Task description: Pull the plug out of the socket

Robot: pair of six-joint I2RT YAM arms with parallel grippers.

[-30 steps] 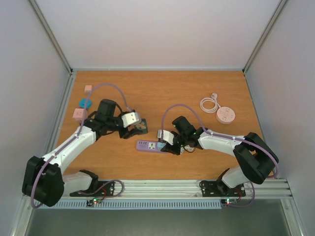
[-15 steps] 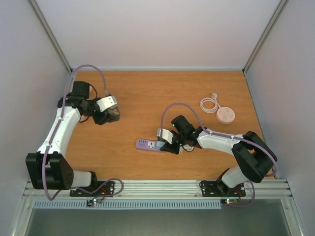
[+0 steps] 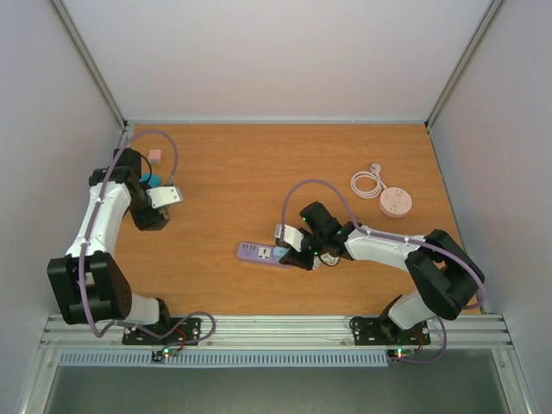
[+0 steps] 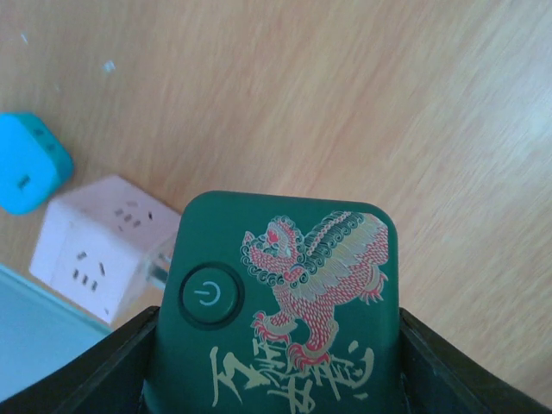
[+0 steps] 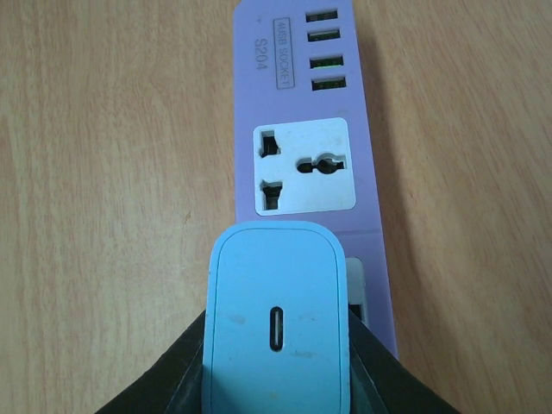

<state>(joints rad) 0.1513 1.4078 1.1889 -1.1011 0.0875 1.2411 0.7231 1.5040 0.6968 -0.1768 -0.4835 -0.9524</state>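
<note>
purple socket (image 5: 297,129), one blue plug (image 5: 276,293) pinched in right gripper (image 5: 278,377), one green adapter (image 4: 285,285) in left gripper (image 4: 280,375)

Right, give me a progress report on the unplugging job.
Done: the green plug is off the purple power strip, gripped in the left claw close to the pink cube socket. In hand: the right claw is shut on the blue charger at the strip; whether its pins are out is hidden. Left: lift that charger clear and set both down.

Power strip (image 3: 259,254) flanks open; cubes (image 3: 154,156) far left.
</note>
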